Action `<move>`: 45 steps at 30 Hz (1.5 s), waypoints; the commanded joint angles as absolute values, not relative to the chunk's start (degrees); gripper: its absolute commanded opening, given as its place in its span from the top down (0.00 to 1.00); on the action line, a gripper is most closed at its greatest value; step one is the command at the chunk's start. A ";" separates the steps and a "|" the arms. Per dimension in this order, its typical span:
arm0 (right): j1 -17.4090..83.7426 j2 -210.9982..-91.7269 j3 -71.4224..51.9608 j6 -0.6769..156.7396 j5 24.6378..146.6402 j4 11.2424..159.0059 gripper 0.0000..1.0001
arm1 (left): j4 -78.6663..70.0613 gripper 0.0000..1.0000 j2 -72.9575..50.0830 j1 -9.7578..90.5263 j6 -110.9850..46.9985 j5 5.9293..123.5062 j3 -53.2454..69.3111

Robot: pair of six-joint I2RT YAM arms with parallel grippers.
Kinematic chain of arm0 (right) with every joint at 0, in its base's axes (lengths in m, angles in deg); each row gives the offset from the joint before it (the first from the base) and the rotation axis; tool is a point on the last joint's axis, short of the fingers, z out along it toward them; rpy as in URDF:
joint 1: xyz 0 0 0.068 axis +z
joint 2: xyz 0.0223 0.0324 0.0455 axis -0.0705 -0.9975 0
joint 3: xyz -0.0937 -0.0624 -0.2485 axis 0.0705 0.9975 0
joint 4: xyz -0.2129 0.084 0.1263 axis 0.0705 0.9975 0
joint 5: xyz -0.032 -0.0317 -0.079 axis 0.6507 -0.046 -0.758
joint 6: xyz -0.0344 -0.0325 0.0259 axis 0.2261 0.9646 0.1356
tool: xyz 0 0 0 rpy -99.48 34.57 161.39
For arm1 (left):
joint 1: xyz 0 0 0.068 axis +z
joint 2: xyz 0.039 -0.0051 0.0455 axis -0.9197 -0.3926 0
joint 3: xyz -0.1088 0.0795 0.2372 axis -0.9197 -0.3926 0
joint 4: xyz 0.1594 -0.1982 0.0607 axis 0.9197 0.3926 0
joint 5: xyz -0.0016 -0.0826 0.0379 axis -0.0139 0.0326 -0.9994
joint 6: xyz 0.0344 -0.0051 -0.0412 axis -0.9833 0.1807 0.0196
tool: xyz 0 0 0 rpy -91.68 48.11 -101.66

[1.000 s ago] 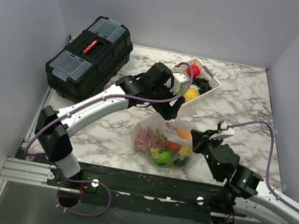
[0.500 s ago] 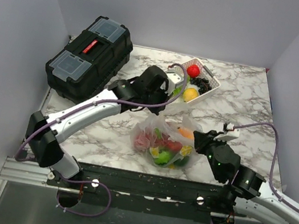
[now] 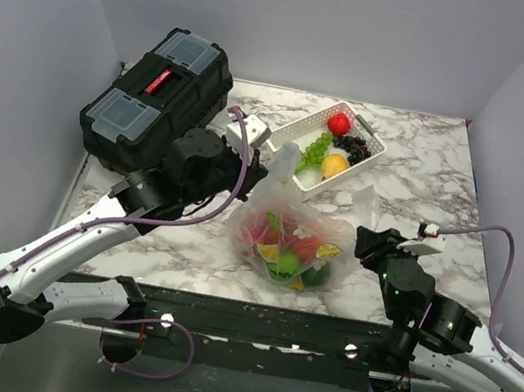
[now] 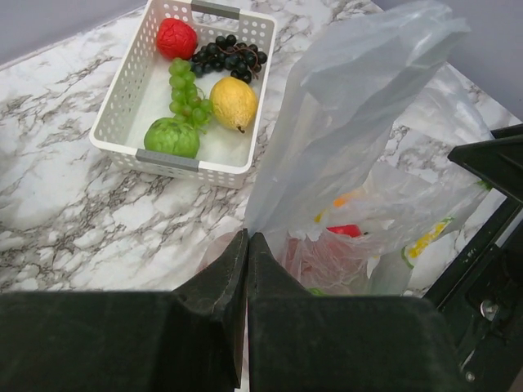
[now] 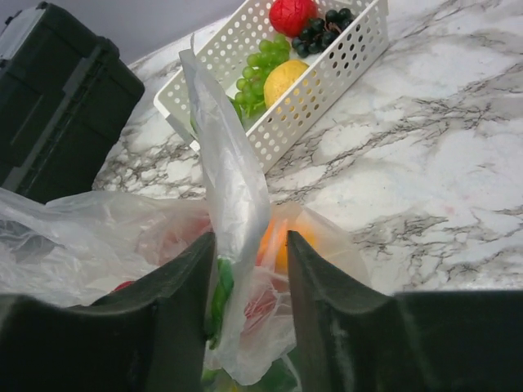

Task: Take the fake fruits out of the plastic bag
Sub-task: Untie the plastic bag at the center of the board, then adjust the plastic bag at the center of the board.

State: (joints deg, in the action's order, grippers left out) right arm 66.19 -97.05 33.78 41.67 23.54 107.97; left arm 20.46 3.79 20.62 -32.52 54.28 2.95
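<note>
The clear plastic bag (image 3: 297, 225) lies on the marble in front of the arms, with one flap pulled up into a peak. Through its film show the fake fruits (image 3: 289, 246): red, orange, green and yellow pieces. My left gripper (image 3: 259, 167) is at the bag's left side, and its jaws (image 4: 247, 237) are shut on the raised film (image 4: 343, 122). My right gripper (image 3: 367, 243) is at the bag's right edge. It is open (image 5: 249, 249), and a strip of bag film (image 5: 233, 188) hangs loose between its fingers, in front of an orange fruit (image 5: 282, 245).
A white slotted basket (image 3: 305, 125) at the back holds a red fruit (image 3: 339, 123), green grapes, dark grapes and a yellow fruit. It also shows in both wrist views (image 4: 122, 90) (image 5: 327, 90). A black toolbox (image 3: 157, 101) sits at the back left.
My left arm drew back from the basket to the left, shut on the bag and raised a flap of it. My right gripper opened and backed off slightly to the right.
</note>
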 commanded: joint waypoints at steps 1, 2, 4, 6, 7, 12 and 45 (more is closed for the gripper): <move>66.13 -100.83 29.43 47.39 23.19 108.00 0.53 | 16.79 1.00 3.90 20.83 -30.74 56.34 1.85; 66.16 -101.75 28.77 48.36 23.92 108.00 0.50 | 17.24 1.00 3.94 20.79 -30.87 56.44 1.87; 66.14 -103.25 27.79 49.94 25.68 107.27 0.41 | 18.65 1.00 4.03 20.83 -31.62 58.46 2.45; 66.16 -104.55 27.19 51.85 27.73 105.68 0.35 | 20.35 1.00 4.02 20.81 -32.50 59.45 3.52; 66.13 -105.08 27.02 52.48 28.38 104.75 0.30 | 21.45 0.99 4.03 20.78 -32.82 59.76 4.14; 66.13 -108.30 24.93 55.43 29.87 100.82 0.11 | 26.48 0.58 3.77 20.78 -33.63 60.15 7.97; 59.86 -121.17 14.98 62.11 45.95 96.81 0.08 | 26.70 0.01 -4.06 1.79 -47.78 52.88 17.56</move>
